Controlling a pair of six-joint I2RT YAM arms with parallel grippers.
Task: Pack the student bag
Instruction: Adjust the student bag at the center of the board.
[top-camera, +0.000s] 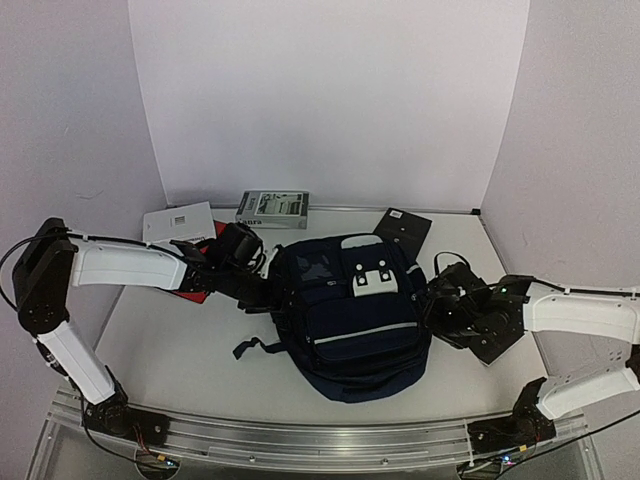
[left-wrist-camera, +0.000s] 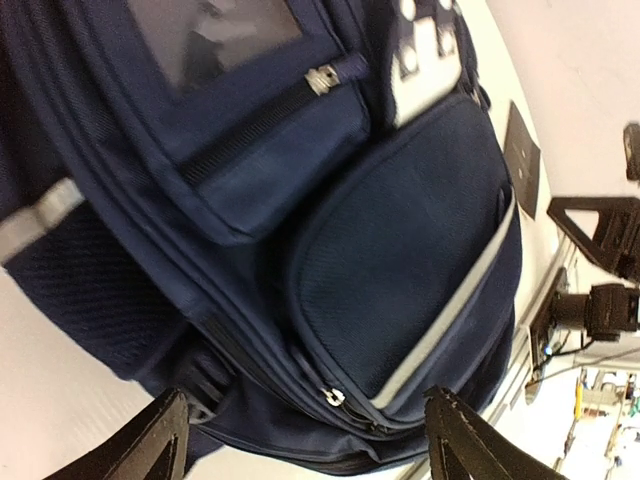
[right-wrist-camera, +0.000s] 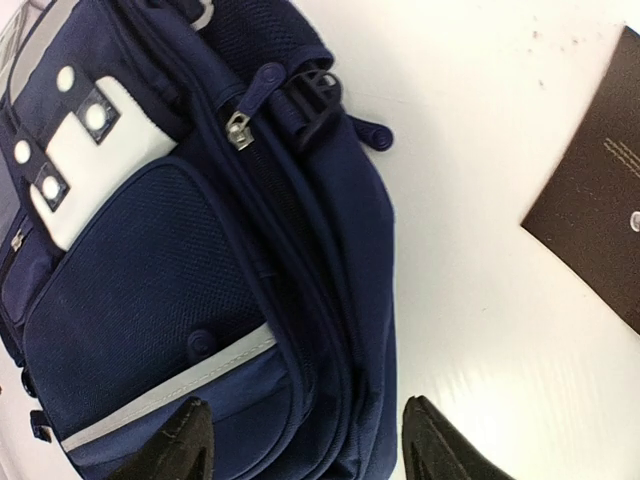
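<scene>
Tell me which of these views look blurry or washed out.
Top external: sharp, evenly lit, student bag a dark mass. Left wrist: blurred near the top, overexposed at right. Right wrist: sharp, white table nearly blown out.

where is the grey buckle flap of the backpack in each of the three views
top external: grey flap at the picture's centre, on the upper front of the student bag.
left wrist: at the top edge, right of centre, partly cut off.
right wrist: upper left.
shared landmark: the pale stripe across the front pocket.
</scene>
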